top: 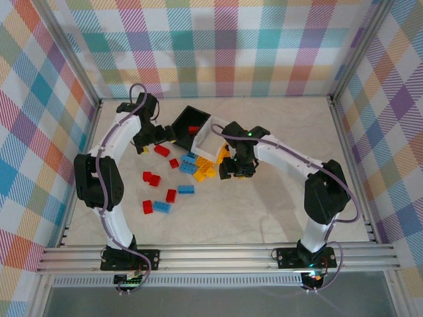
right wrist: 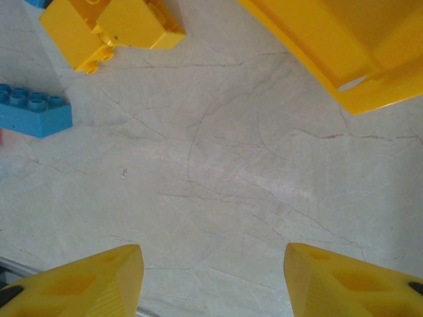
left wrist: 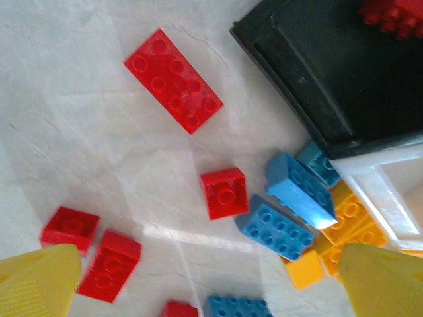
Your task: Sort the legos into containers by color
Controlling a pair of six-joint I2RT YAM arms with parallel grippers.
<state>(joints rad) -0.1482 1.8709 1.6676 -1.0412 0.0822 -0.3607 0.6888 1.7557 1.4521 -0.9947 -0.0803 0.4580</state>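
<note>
Three bins are bunched together on the table point(top: 264, 205): black bin point(top: 182, 119), white bin point(top: 206, 137), yellow bin point(right wrist: 330, 46). One red lego point(top: 193, 129) is sat in the black bin, the other legos point(top: 186, 189) are scattered loose just in front. Left fingers point(left wrist: 39, 281) are spread wide over red and blue ones, nothing gripped. Right fingers point(right wrist: 86, 284) are spread too, empty, over bare table beside the yellow bin.

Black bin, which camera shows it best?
The top external view: the black bin sits whole there, open top up, with one red brick inside. The left wrist view catches one corner of it close up, plus that brick's edge at the frame's top right.
</note>
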